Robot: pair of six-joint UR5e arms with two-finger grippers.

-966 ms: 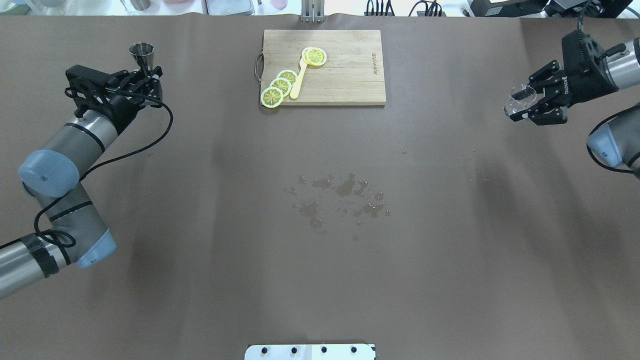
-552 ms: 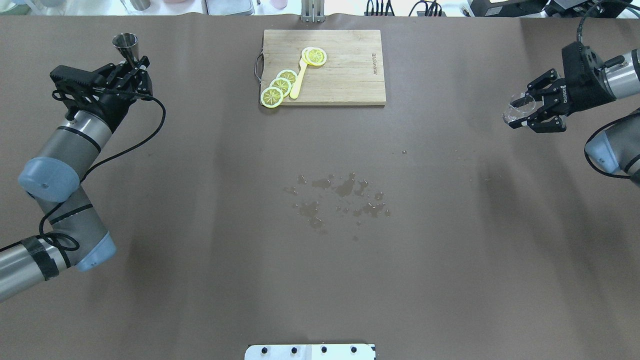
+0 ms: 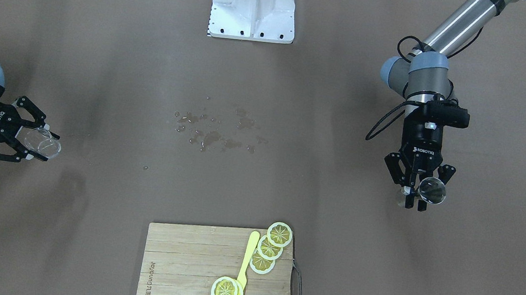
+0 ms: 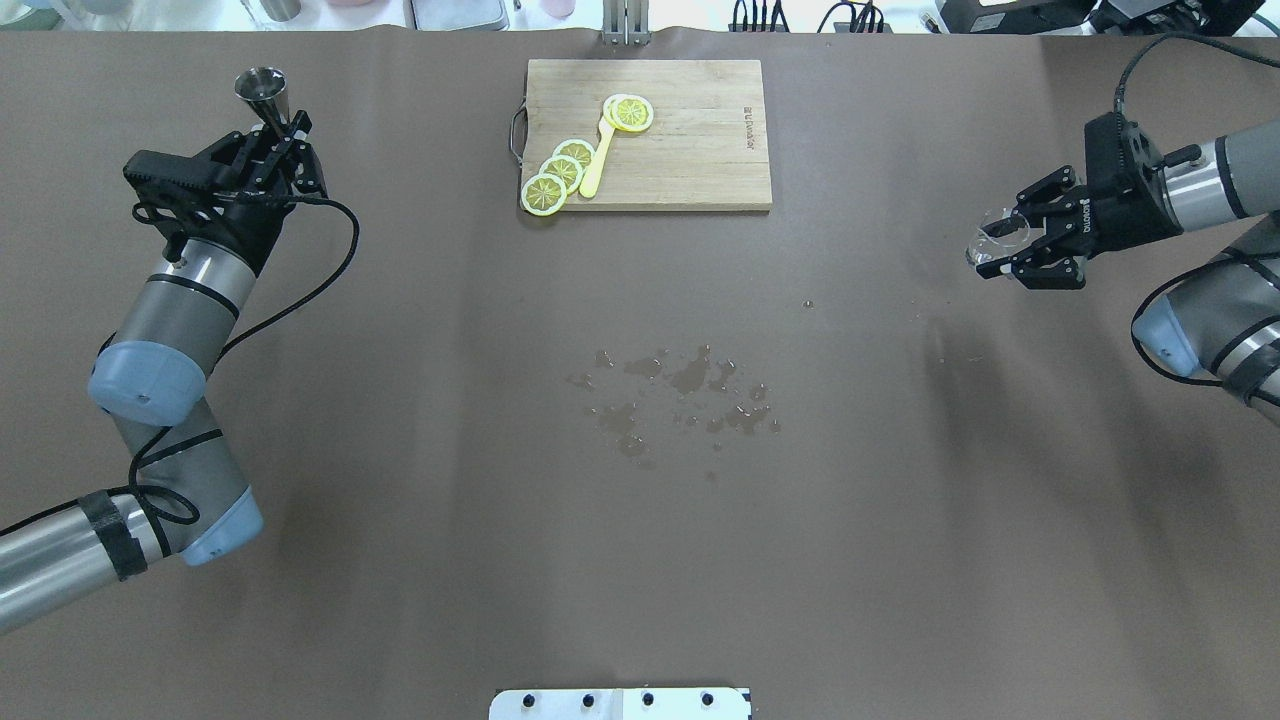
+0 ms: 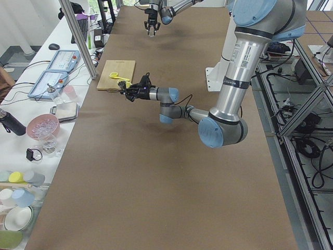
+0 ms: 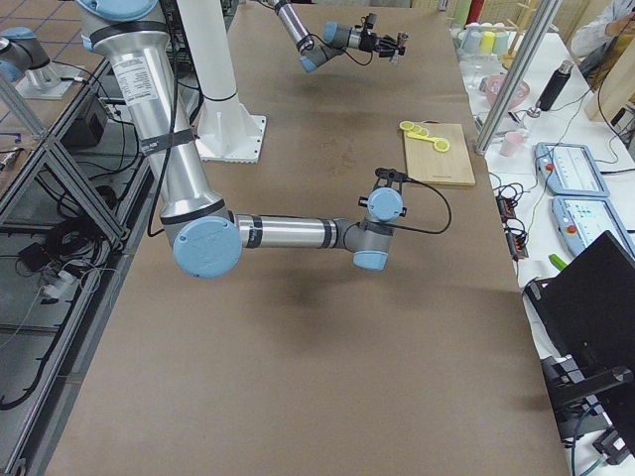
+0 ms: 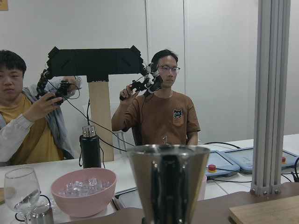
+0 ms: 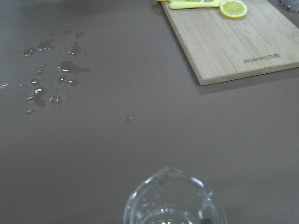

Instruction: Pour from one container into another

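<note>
My left gripper [image 4: 283, 128] is shut on the stem of a steel jigger [image 4: 262, 88], held upright above the far left of the table. The front-facing view shows the same gripper [image 3: 414, 202] and the jigger's round mouth [image 3: 432, 190]. In the left wrist view the jigger [image 7: 168, 182] fills the lower middle. My right gripper [image 4: 1005, 236] is shut on a small clear glass cup [image 4: 990, 245] with a spout, tilted on its side over the table's right part. The cup [image 3: 46, 142] and gripper [image 3: 40, 147] also show from the front. The cup's rim [image 8: 173, 205] looks empty.
A wooden cutting board [image 4: 700, 150] with lemon slices [image 4: 560, 172] and a yellow spoon [image 4: 598, 160] lies at the far centre. Spilled drops [image 4: 690, 395] wet the brown table's middle. Two people, a pink bowl of ice [image 7: 84, 189] and a wine glass [image 7: 21, 186] are beyond the far edge.
My right gripper has carried the glass cup leftward and nearer, towards the table's middle. My left gripper swung left with the jigger, then came back slightly right.
</note>
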